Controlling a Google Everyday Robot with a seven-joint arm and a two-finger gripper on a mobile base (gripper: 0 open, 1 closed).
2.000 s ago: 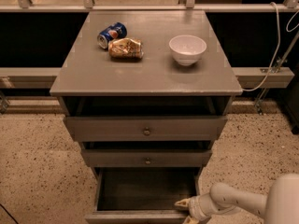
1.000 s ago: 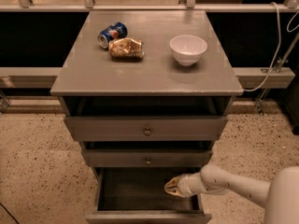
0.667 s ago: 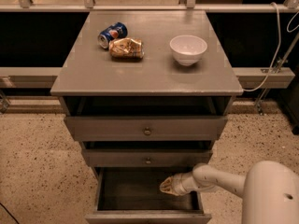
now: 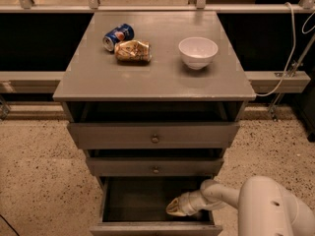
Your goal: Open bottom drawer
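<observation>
Blue soda can [image 4: 118,35]: upper left of the cabinet top [image 4: 98,82], lying on its side.
Crumpled snack packet [image 4: 133,50]: just right of and below the can, touching or nearly touching it.
White bowl [image 4: 198,50]: upper centre-right of the cabinet top, upright, well apart from the packet.
Top drawer [image 4: 108,136]: mid-frame, widest front, closed.
Middle drawer [image 4: 123,167]: directly below the top drawer, closed.
Bottom drawer [image 4: 138,228]: lower centre of the frame, already drawn out. Its dark interior is exposed and its front panel sits at the bottom edge. The knob is not in view.
Gripper [image 4: 174,208]: lower centre-right, over the right part of the open interior, behind the front panel. It is shut. It appears to hold nothing.
Arm [image 4: 266,210]: lower right corner, reaching leftward.
Key relation: the front panel lies toward the bottom of the frame from the gripper, with its long axis running left to right.
Judgement: the opening looks largely done.
</observation>
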